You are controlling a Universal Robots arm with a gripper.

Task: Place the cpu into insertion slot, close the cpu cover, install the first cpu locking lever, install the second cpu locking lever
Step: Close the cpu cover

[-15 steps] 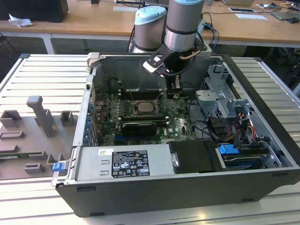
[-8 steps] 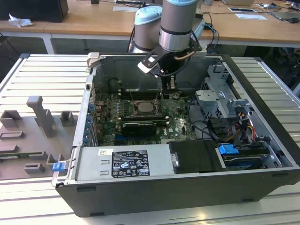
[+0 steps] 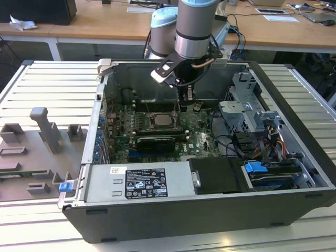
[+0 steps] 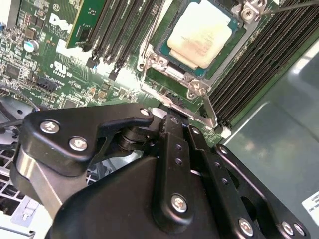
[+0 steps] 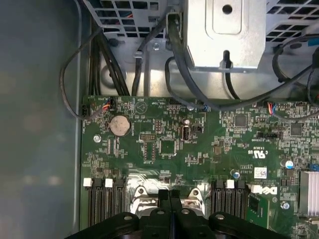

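The open computer case point(image 3: 157, 220) lies on the counter point(image 3: 31, 79) with its side off, so I can reach the green board point(image 5: 164, 149) from above. My arm point(image 3: 194, 26) stands nearly vertical over it, wrist pointing straight down. My gripper point(image 5: 171, 198) is clenched, fingers pressed together with nothing visible between them, its tip just beside the insertion slot point(image 4: 195, 88) and a thin metal lever point(image 4: 208, 107). The cpu cover point(image 4: 149, 59) looks to be standing open beside the cpu point(image 4: 202, 32), which sits flat in the slot, pale face up.

Single arm point(image 3: 193, 31) hangs straight down, wrist vertical. Low at its end, gripper point(image 3: 182, 101) points downward, fingers point(image 5: 163, 198) pressed together, no gap between tips.
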